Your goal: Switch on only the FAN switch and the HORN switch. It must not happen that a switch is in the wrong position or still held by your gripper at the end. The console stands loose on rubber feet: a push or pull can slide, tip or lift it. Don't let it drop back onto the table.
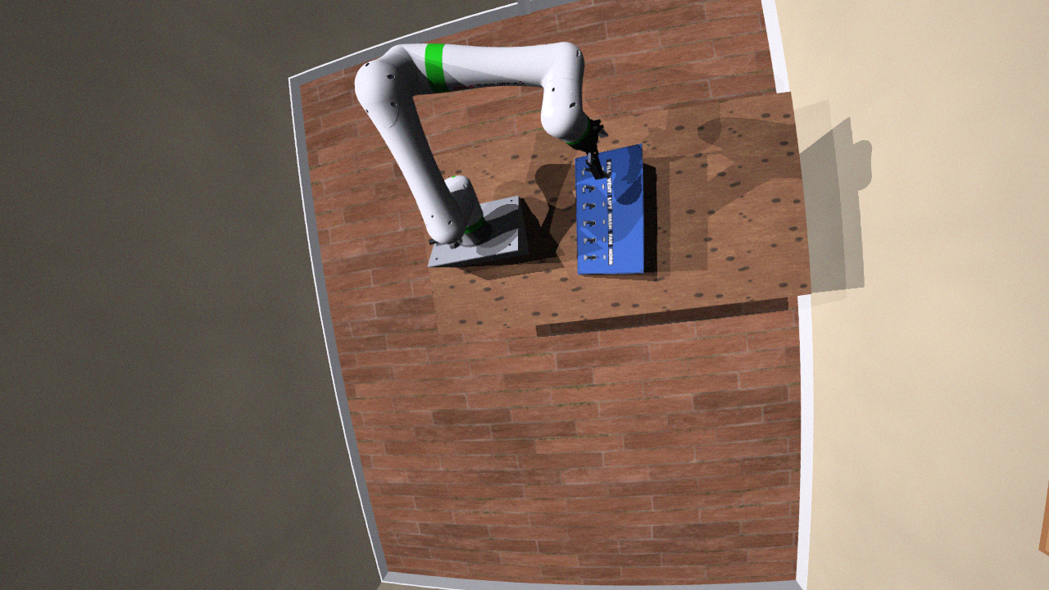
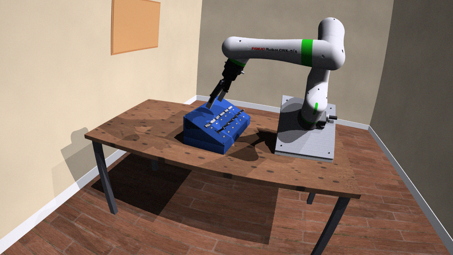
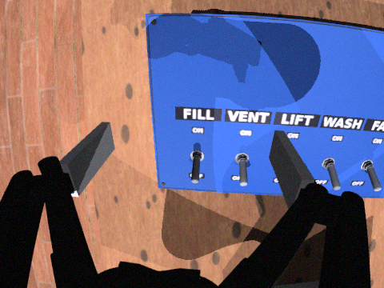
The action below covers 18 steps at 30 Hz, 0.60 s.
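Note:
The blue console (image 1: 628, 246) (image 2: 201, 139) (image 3: 352, 80) stands on the table, its sloped face bearing a row of toggle switches. The FAN switch (image 1: 588, 239) (image 3: 373, 176) leans to OFF in the wrist view, where its label is cut by the right edge. The HORN switch (image 1: 589, 257) is outside the wrist view; in the top view its lever is too small to read surely. My gripper (image 1: 601, 153) (image 2: 215, 101) (image 3: 190, 139) is open and empty over the FILL end. In the wrist view its right finger hides the LIFT lever, and its left finger is beyond the console's left edge.
The FILL (image 3: 195, 168), VENT (image 3: 242, 172) and WASH (image 3: 333, 176) levers lean to OFF. The grey robot base plate (image 1: 506, 246) (image 2: 304, 152) stands on the wooden table (image 1: 741, 242) (image 2: 190, 157), on the switch side of the console. Arm shadows fall on the console and table.

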### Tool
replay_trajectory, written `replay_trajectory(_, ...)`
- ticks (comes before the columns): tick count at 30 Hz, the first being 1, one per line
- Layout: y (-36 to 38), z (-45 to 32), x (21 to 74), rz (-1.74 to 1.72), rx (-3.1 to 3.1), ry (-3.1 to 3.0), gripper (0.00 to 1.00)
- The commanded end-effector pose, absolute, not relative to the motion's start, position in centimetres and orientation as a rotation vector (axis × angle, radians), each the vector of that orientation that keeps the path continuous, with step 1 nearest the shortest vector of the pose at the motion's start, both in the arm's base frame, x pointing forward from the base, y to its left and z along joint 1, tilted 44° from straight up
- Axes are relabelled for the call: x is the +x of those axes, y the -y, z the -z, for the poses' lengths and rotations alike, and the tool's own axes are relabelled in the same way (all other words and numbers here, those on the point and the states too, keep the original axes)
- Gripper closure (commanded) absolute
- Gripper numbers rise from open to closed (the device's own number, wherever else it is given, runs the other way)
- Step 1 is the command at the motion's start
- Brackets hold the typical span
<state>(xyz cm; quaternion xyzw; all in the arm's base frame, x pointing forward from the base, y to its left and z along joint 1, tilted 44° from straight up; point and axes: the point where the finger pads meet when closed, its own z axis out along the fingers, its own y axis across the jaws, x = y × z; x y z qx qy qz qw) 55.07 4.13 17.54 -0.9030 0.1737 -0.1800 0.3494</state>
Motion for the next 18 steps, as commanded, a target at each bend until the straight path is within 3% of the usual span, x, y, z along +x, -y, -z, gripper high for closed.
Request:
replay_trajectory(1, -4.9, -16.6, 55.7, 0.467, -2.339, -0.451, 0.00)
replay_trajectory(18, -6.4, -14.8, 56.9, 0.467, -2.339, -0.451, 0.00)
